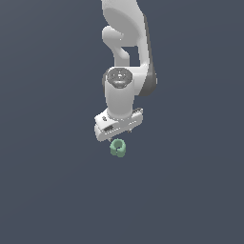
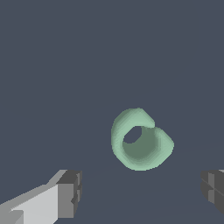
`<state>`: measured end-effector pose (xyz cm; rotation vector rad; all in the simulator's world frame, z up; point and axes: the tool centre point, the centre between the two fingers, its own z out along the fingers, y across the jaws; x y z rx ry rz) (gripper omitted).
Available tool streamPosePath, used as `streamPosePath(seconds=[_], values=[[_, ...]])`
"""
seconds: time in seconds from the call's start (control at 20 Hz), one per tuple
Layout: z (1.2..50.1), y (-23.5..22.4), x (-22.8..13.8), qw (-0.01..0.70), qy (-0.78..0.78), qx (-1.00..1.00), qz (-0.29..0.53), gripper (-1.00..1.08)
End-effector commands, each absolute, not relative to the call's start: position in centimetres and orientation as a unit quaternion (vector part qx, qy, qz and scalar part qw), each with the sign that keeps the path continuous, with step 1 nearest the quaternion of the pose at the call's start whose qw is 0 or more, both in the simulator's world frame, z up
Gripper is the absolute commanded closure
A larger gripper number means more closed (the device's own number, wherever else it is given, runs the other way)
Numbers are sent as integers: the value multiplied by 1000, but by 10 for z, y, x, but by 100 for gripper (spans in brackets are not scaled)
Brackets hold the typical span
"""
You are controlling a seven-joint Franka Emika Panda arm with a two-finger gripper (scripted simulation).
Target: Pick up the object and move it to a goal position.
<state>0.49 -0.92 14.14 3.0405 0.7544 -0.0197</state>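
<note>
Fingers [image 2: 72, 192] spread wide, empty; pale green object [image 2: 141, 140] between them, untouched, unobstructed.

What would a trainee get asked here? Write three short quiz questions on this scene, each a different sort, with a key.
1. True or false: the gripper is shut on the green ring.
2. The ring's outline is: A) unbroken B) notched C) square.
3. Fill in: in the wrist view, the ring lies ___ the two fingertips.

Key: 1 false, the jaws are open and apart from it. 2 B. 3 between, though beyond them.
</note>
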Motion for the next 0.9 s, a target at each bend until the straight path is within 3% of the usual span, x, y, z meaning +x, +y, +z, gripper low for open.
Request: streamPosePath(seconds=[0.0, 0.85], values=[[138, -10, 6, 4, 275, 961, -6, -92], [115, -15, 14, 2, 488, 873, -4, -92]])
